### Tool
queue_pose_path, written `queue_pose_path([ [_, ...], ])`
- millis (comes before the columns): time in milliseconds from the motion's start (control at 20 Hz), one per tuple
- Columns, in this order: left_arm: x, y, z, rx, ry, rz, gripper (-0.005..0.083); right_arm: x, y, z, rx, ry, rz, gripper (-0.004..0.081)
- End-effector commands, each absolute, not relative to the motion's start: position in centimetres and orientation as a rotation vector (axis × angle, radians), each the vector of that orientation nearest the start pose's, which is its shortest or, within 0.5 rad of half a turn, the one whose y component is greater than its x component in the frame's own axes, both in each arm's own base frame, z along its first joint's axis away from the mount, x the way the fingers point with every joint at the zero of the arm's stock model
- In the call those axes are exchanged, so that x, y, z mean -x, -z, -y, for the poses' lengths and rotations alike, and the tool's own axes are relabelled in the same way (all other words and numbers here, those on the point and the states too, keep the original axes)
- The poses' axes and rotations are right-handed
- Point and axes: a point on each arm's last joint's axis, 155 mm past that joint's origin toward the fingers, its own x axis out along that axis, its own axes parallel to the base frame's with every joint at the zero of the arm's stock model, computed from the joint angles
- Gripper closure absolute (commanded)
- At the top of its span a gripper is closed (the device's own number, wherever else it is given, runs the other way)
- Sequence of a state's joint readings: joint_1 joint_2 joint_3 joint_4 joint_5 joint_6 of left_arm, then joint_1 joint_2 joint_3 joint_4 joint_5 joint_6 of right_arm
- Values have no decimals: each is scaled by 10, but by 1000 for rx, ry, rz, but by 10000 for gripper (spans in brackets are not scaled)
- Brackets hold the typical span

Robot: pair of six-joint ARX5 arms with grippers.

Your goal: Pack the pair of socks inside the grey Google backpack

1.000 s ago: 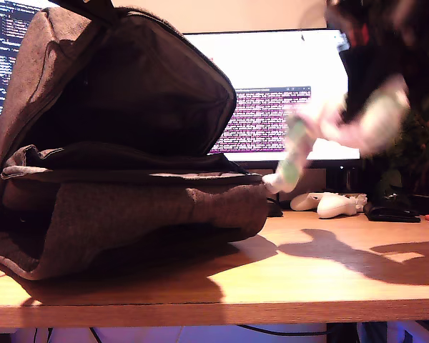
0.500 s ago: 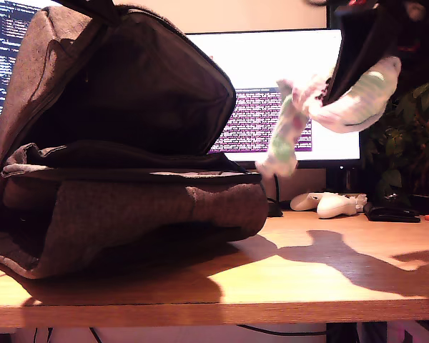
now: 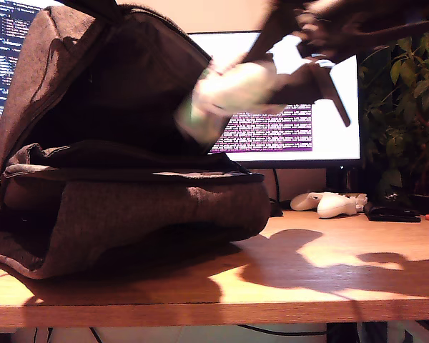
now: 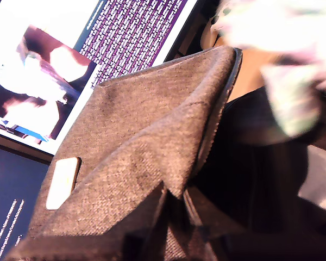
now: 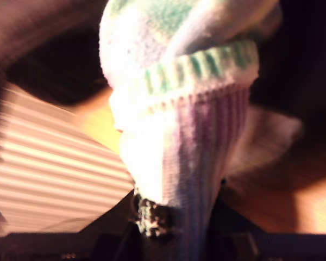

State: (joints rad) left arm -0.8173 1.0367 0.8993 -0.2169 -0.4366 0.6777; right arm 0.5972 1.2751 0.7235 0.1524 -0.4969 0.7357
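**Two socks [image 3: 225,91] hanging at the backpack's [image 3: 129,207] open mouth**

My second tool [image 5: 176,231] is pinching the socks by their purple ribbed part, with its jaws closed down on the knit. The rest of the bundle is dangling out ahead of the tool, in the air just in front of the backpack's dark opening and not yet inside it.

As I judge it, the step in hand is the insertion. Doing it well means carrying the bundle well past the zipper edge before letting go, so that no loose end is draping over the lip. It also means holding the tool clear of the lower flap, which is lying below it, and opening only once the socks are resting on the inner fabric.

I cannot tell whether my first tool is open or closed, because its jaws are lost in dark blur.

The exterior view is showing how wide the mouth is gaping and how the backpack is sitting on the bench [image 3: 329,279], but there the socks are only a pale smear. The second wrist view is giving the green-striped cuff sharply, yet almost nothing of the opening. Only the first wrist view is showing the white patch [image 4: 62,182] on the grey outer fabric.
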Motion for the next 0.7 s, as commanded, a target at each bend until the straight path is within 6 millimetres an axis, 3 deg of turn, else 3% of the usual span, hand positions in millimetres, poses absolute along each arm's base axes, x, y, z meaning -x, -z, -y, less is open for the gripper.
queue_pose_path([
  [0,-304,-299,210,-834,447,-98,795,-282,-182,-307,-668,-895,-807,783],
  [250,-304,-301,211,-830,456,-92,795,-287,-181,-346,-782,-979,-776,783],
  [500,-301,-299,216,-808,488,-100,795,-301,-181,-368,-808,-1029,-722,783],
  [650,-299,-296,216,-812,497,-110,795,-318,-197,-382,-784,-1060,-667,783],
])
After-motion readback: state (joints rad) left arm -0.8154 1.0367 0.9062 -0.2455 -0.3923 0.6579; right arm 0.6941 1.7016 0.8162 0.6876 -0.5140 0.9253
